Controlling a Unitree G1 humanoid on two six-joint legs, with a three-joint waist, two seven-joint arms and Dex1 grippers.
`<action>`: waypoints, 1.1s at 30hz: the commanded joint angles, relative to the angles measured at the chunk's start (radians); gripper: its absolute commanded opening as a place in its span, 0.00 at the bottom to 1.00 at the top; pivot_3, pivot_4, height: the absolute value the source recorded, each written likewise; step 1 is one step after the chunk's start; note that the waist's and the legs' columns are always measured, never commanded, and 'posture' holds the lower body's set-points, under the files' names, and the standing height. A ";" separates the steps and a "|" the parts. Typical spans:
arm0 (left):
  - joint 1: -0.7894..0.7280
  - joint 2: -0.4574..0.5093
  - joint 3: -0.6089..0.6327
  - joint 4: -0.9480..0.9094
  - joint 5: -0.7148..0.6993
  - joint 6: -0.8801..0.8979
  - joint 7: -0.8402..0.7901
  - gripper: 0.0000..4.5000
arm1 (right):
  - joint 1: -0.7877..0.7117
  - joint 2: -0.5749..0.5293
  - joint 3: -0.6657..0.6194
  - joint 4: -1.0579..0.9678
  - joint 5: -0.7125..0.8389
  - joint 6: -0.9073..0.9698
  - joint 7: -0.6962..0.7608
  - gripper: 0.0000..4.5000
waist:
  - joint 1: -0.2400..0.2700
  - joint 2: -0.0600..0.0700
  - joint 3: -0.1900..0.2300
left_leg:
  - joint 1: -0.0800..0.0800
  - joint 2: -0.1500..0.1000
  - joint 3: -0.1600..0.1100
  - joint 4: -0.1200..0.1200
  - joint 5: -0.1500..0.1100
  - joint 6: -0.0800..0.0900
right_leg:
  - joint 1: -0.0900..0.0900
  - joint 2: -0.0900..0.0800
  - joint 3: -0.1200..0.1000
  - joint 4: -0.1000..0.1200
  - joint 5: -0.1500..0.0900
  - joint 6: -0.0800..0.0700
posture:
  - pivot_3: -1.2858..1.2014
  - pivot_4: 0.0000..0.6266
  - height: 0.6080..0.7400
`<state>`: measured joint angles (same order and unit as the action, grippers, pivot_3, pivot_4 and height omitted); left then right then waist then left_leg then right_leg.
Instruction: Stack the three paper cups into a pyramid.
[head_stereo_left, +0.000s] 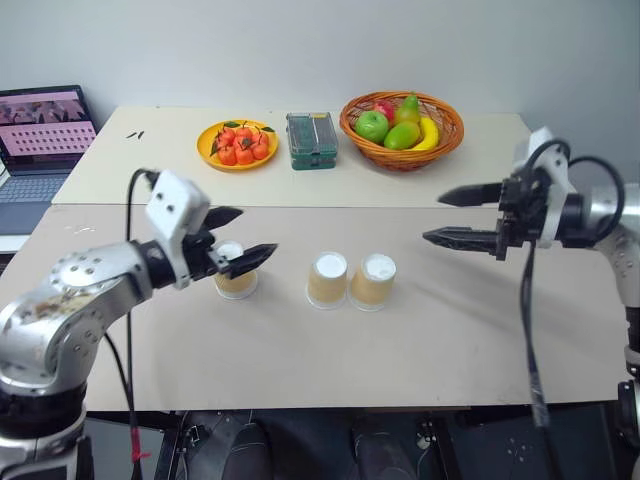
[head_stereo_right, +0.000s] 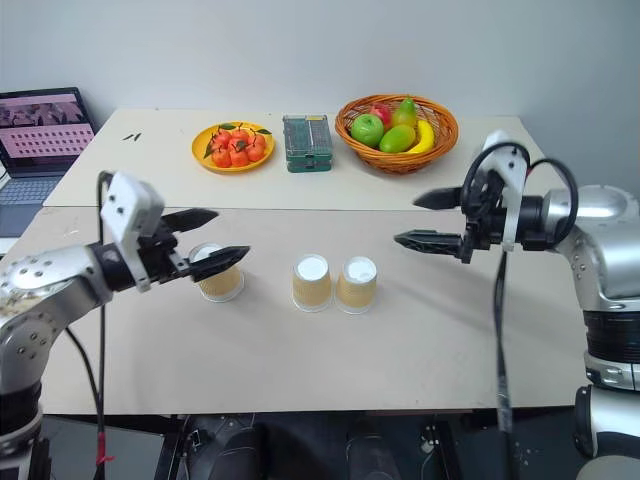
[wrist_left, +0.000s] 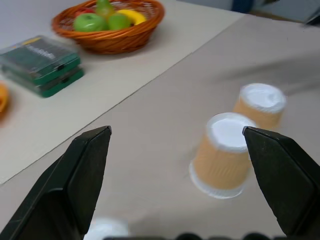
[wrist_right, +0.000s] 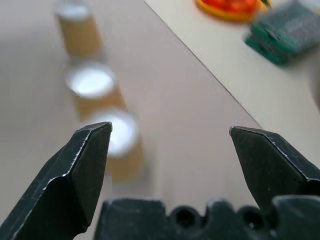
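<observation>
Looking across the table (head_stereo_left: 300, 370) from its left edge to its right edge, we first see a laptop (head_stereo_left: 40, 140) beside the far left corner. Next comes our left gripper (head_stereo_left: 242, 240), which hangs over the left part of the near table with its two black fingers spread wide, and it holds nothing. Just under its fingertips stands the left cup (head_stereo_left: 236, 275), upside down with the white base on top; we cannot tell if a finger touches it. Toward the middle of the table stand the middle cup (head_stereo_left: 328, 279) and the right cup (head_stereo_left: 373, 281), also upside down, side by side and touching or almost touching. They are apart from the left cup, and all three make a row on the table surface, with none on top of another.

Along the far edge we see a yellow plate (head_stereo_left: 237, 146) with small red fruits, then a green box (head_stereo_left: 311, 140), then a woven basket (head_stereo_left: 402, 130) with fruit in it. On the right side our right gripper (head_stereo_left: 447, 217) hangs above the table, clearly away from the right cup. Its jaws are also wide open and they are empty.
</observation>
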<state>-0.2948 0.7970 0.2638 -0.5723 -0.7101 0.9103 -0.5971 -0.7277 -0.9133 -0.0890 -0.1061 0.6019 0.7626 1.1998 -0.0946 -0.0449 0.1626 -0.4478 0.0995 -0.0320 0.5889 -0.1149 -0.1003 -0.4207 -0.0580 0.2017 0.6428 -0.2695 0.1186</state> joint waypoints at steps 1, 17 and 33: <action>0.111 0.006 0.059 -0.099 -0.017 -0.025 -0.013 1.00 | -0.039 -0.008 -0.059 -0.084 0.130 0.095 0.010 0.99 | 0.004 -0.001 0.000 | 0.000 0.000 0.000 0.000 -0.001 0.000 | 0.000 0.000 0.000 0.000 0.000 -0.001 | 0.52 0.24 0.99; 0.356 -0.198 0.060 -0.070 0.214 -0.275 0.172 1.00 | 0.020 -0.055 0.054 -0.093 0.084 0.055 0.091 0.99 | 0.025 -0.003 0.002 | 0.000 0.000 0.001 0.002 -0.001 0.000 | -0.001 -0.001 -0.001 0.000 -0.005 -0.009 | 0.52 0.24 0.99; 0.222 -0.335 -0.103 0.173 0.356 -0.447 0.198 1.00 | 0.030 -0.095 0.013 -0.128 0.100 0.077 0.054 0.99 | 0.028 -0.003 0.002 | 0.000 0.000 0.001 0.002 -0.001 0.000 | -0.001 -0.001 -0.001 0.000 -0.005 -0.008 | 0.52 0.24 0.99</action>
<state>-0.0295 0.4770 0.1775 -0.4213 -0.3755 0.5031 -0.4116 -0.6922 -0.9871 -0.0259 -0.2043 0.6881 0.8390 1.2625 -0.0669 -0.0481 0.1642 -0.4477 0.0995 -0.0314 0.5912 -0.1158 -0.1007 -0.4213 -0.0586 0.2012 0.6427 -0.2745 0.1109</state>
